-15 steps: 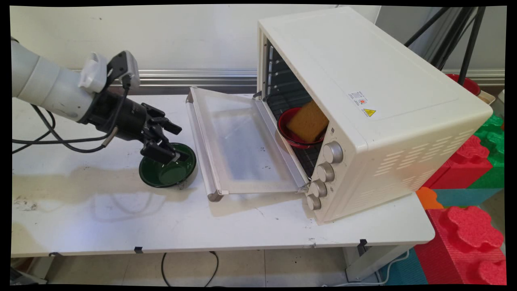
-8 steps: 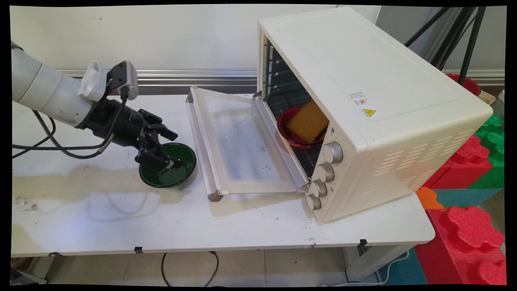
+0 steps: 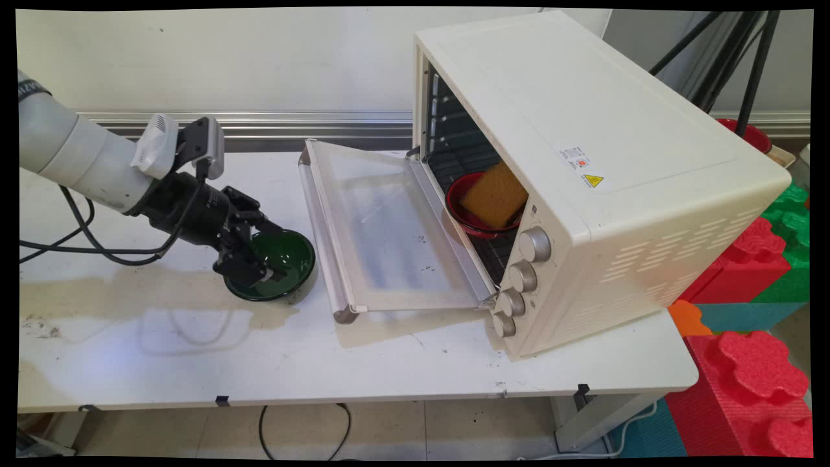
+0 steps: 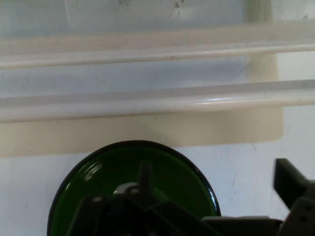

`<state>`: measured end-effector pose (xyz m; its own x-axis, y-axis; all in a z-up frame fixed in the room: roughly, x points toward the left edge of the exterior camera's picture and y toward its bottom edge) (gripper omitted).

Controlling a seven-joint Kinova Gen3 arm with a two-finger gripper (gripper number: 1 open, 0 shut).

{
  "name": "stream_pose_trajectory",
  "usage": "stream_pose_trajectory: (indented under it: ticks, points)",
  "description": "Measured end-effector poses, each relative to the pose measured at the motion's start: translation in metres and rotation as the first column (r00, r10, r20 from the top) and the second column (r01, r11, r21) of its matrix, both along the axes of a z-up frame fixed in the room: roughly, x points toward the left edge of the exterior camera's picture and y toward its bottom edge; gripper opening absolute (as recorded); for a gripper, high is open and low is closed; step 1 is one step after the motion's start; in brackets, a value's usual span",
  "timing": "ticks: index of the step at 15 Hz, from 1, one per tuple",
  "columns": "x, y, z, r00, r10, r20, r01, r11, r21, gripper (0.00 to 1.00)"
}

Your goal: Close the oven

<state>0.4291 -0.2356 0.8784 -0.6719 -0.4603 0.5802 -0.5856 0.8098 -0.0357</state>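
My black two-finger gripper [image 3: 262,259] sits low over the dark green round bowl [image 3: 285,266] on the white table [image 3: 194,350], with my jaws spread apart: one finger reaches down inside the bowl's left side and the other lies outside its rim, so the rim runs between them, though I cannot tell whether either finger touches it. The bowl stands just left of the cream toaster oven's glass door [image 3: 382,233], which hangs fully open and lies flat, its long handle bar [image 3: 321,246] running close beside the bowl on the side away from my arm. Past the door, the cream toaster oven [image 3: 583,162] stands open, and on its wire rack rests a red bowl [image 3: 473,217] with a tan square sponge [image 3: 494,193] leaning in it. Well right of the bowl, beyond the table's end, red and green foam blocks [image 3: 752,370] are stacked. My own camera shows what the main view does not: the bowl [image 4: 133,191] seen from above, its glossy inside bare, one finger [image 4: 145,174] over its middle, the other finger [image 4: 290,182] well off to the side over bare table, and the handle bar [image 4: 147,101] crossing just beyond the bowl.
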Motion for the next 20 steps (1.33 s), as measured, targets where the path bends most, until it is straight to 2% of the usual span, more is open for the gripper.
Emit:
stream_pose_trajectory:
  ticks: [1, 11, 20]
  points:
    - [0.000, -0.001, -0.003, 1.000, -0.004, 0.006, 0.004, 1.000, 0.002, 0.00]
    - [-0.011, -0.017, -0.027, 0.999, -0.010, 0.045, 0.010, 1.000, 0.001, 0.00]
    - [-0.029, -0.032, -0.042, 1.000, 0.000, 0.028, 0.001, 1.000, -0.023, 0.00]
